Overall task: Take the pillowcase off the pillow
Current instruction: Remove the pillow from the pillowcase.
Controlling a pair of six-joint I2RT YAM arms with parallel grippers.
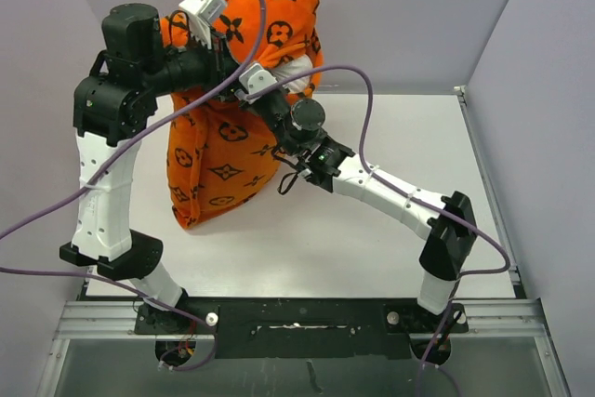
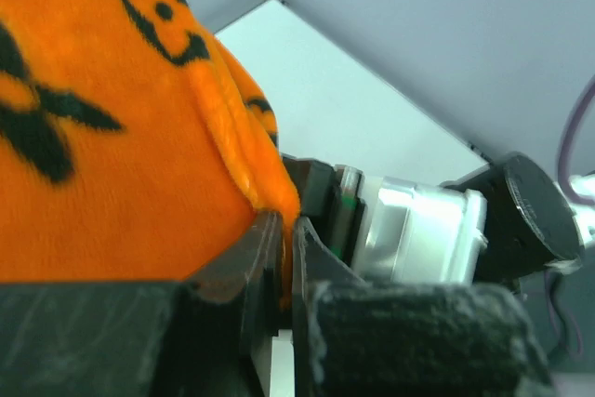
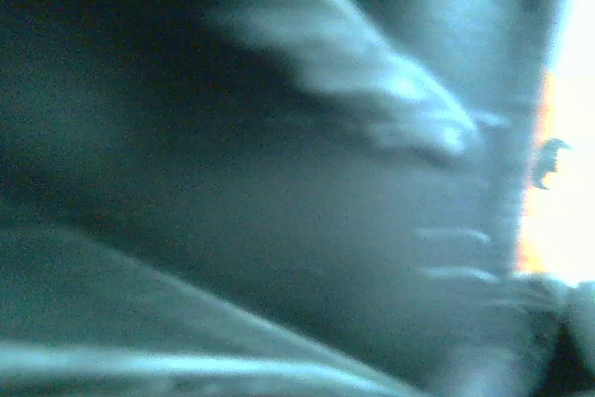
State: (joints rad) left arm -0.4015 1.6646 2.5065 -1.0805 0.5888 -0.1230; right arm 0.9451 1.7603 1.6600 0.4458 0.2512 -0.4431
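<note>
The orange pillowcase [image 1: 223, 151] with black motifs stands lifted off the table at the back left, its lower end resting on the surface. My left gripper [image 1: 221, 51] is shut on a folded edge of it; in the left wrist view the pillowcase [image 2: 93, 137] fills the left half and a strip of orange is pinched between the jaws of that gripper [image 2: 286, 225]. A patch of white pillow [image 1: 296, 70] shows at the opening. My right gripper [image 1: 249, 92] closes on the pillowcase beside my left fingers. Its wrist view shows mostly the dark body of my left gripper close up and an orange sliver of pillowcase [image 3: 537, 118]; its fingers are hidden.
The white table [image 1: 372, 230] is enclosed by grey walls [image 1: 539, 62] at the back and sides. Purple cables [image 1: 367, 109] loop over both arms. The right arm's wrist [image 2: 418, 230] sits right beside the left fingers.
</note>
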